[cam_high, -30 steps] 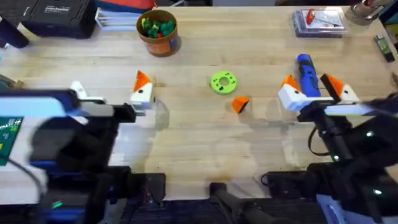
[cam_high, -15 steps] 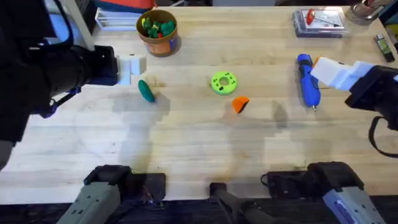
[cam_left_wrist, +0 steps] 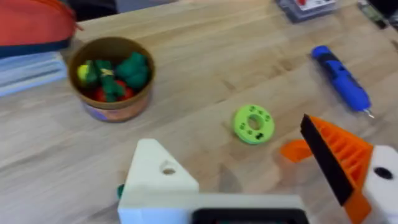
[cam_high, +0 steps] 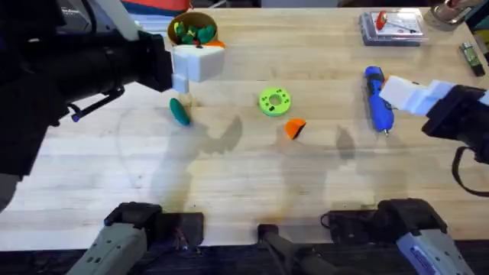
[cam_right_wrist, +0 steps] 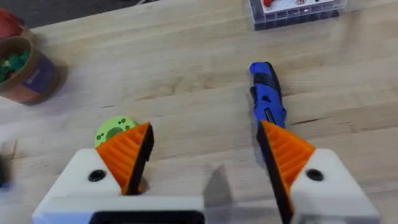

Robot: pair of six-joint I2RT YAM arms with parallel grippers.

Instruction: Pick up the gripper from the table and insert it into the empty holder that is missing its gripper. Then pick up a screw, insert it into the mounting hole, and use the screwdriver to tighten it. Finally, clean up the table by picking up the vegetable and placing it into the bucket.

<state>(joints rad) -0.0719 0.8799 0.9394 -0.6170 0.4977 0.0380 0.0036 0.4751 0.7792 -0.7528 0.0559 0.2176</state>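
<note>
Light wood of the table (cam_high: 252, 183) lies under me. Half a second ago my left gripper (cam_left_wrist: 261, 180) hung lower and more to the left; now it has risen near the bucket (cam_high: 194, 38), so the empty holder (cam_left_wrist: 158, 180) is not presented for fitting. Its fingers stand apart, grasping nothing. My right gripper (cam_right_wrist: 205, 168) is also released, and it hovers just beside the screwdriver (cam_high: 377, 99). The gripper (cam_high: 295, 127) lies on the wood near the green disc (cam_high: 274, 101), between my arms, well apart from both. The vegetable (cam_high: 179, 111) lies below the bucket.
</note>
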